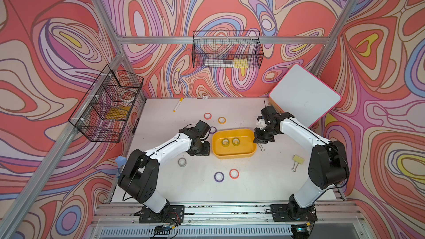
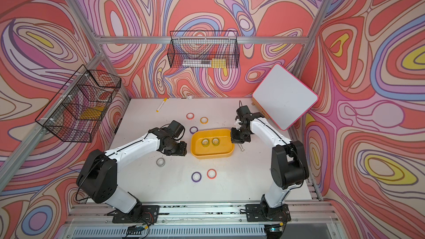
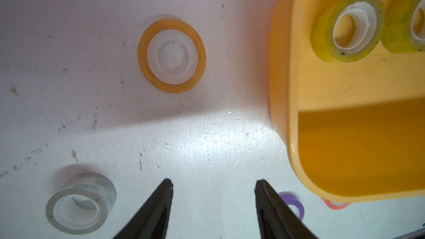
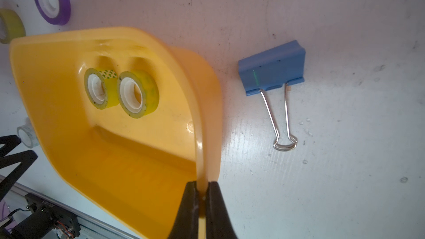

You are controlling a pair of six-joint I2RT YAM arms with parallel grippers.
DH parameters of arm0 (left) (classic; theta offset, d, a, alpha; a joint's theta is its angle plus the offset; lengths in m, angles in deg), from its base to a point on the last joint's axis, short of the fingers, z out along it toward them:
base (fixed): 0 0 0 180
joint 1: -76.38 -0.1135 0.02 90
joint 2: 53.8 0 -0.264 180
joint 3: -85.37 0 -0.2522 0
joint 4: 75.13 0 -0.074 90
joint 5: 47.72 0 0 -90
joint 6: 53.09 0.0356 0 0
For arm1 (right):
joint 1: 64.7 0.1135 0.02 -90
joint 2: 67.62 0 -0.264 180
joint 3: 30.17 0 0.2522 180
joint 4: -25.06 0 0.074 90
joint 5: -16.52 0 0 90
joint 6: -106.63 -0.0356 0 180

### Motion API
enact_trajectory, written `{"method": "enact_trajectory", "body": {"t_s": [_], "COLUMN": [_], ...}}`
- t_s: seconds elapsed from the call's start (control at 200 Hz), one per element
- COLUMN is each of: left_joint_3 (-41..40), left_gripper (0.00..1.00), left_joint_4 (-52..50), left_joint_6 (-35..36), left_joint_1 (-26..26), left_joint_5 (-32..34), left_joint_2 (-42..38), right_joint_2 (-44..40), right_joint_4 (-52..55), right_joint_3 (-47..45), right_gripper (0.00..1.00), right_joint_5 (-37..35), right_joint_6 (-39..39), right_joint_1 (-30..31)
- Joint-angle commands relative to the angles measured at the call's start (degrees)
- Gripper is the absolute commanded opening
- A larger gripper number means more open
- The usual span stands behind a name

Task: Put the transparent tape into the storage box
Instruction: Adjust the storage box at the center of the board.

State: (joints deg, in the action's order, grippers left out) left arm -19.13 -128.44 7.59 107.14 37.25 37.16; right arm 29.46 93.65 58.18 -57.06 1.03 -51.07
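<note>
So in both top views the storage box [image 1: 234,157] [image 2: 212,156] sits about mid-worktop, with two clear tape rolls [image 1: 225,142] [image 2: 205,142] lying side by side on its floor. A third clear roll [image 1: 182,162] [image 2: 160,162] is out on the worktop, off toward the left edge, a little way from the box's left end and right by the left arm. The right gripper [image 1: 260,142] [image 2: 239,139] is parked at the box's right end. Left wrist cam: the left gripper [image 3: 213,183] has its jaws partly spread with nothing between them, over bare worktop. The third clear roll [image 3: 80,203] is off to one side of it, the box [image 3: 345,134] is on the other, and an orange tape ring [image 3: 171,56] lies ahead. Right wrist cam: the right gripper [image 4: 202,183] is pinched tight on the box's rim [image 4: 199,134], the two rolls [image 4: 138,94] are inside, and a blue binder clip [image 4: 271,67] lies just outside that wall.
</note>
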Motion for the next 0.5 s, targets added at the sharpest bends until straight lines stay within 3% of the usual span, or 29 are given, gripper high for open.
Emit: {"method": "enact_trajectory", "body": {"t_s": [0.0,0.496], "left_joint_3": [-0.5,0.1], "left_gripper": [0.62,0.62], "left_joint_4": [0.5,0.5], "left_joint_6": [0.4,0.3], "left_joint_1": [-0.4,-0.4], "left_joint_5": [-0.5,-0.8], "left_joint_2": [-0.4,0.2], "right_joint_2": [-1.7,-4.1], "right_joint_4": [-1.3,-2.7], "right_joint_3": [-0.5,-2.2], "right_gripper": [0.0,0.0], "right_joint_5": [4.1,10.5], "right_joint_6": [1.2,3.4], "right_joint_1": [-1.6,-6.9]}}
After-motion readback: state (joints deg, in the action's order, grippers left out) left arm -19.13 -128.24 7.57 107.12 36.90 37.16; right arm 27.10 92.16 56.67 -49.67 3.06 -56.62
